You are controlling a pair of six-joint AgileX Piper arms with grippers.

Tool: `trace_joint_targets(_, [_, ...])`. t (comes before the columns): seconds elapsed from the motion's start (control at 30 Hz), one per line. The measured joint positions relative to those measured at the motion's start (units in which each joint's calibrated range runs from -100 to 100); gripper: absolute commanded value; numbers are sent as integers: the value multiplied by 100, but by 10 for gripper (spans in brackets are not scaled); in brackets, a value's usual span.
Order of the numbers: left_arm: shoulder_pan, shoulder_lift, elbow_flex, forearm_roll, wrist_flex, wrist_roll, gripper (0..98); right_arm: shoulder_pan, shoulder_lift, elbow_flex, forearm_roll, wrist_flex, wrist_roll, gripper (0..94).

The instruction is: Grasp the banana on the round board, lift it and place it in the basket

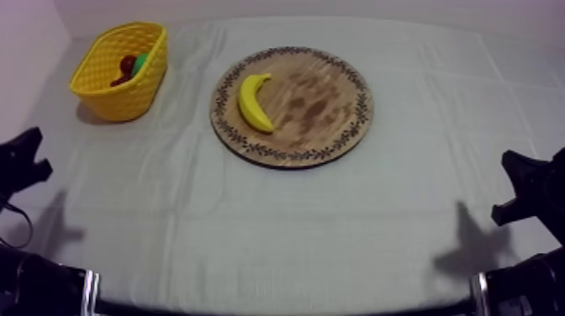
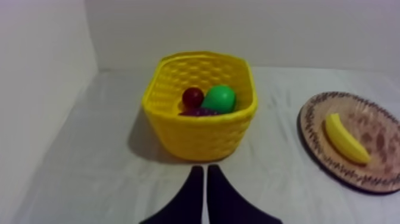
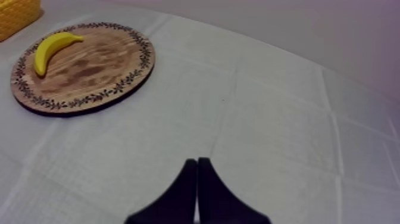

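A yellow banana [image 1: 253, 102] lies on the left part of the round wooden board [image 1: 328, 126] at the table's middle. The yellow basket [image 1: 120, 71] stands at the back left and holds a small red fruit [image 2: 192, 97], a green pear [image 2: 219, 98] and dark grapes [image 2: 196, 111]. My left gripper [image 2: 205, 170] hangs shut as a narrow wedge, short of the basket, with the banana [image 2: 346, 138] off to its side. My right gripper [image 3: 197, 162] is shut on nothing over bare cloth, well away from the board [image 3: 95, 77] and banana [image 3: 50, 49].
Grey-white cloth covers the table, with open room in front of the board and to its right. Both arms are raised, the left arm [image 1: 21, 164] at the left edge and the right arm [image 1: 530, 189] at the right edge. A wall stands close behind the basket.
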Motion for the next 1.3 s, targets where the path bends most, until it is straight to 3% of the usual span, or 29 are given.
trace_joint_targets(0.6, [648, 3985, -4447, -291, 1231, 141, 0, 0, 0, 0, 0, 0, 0, 3])
trace_joint_targets(0.9, [947, 5605, -6534, -329, 2349, 262, 0, 0, 0, 0, 0, 0, 0, 3])
trace_joint_targets(1.3, [1640, 7129, -8169, -772, 3610, 701, 0, 0, 0, 0, 0, 0, 0, 3])
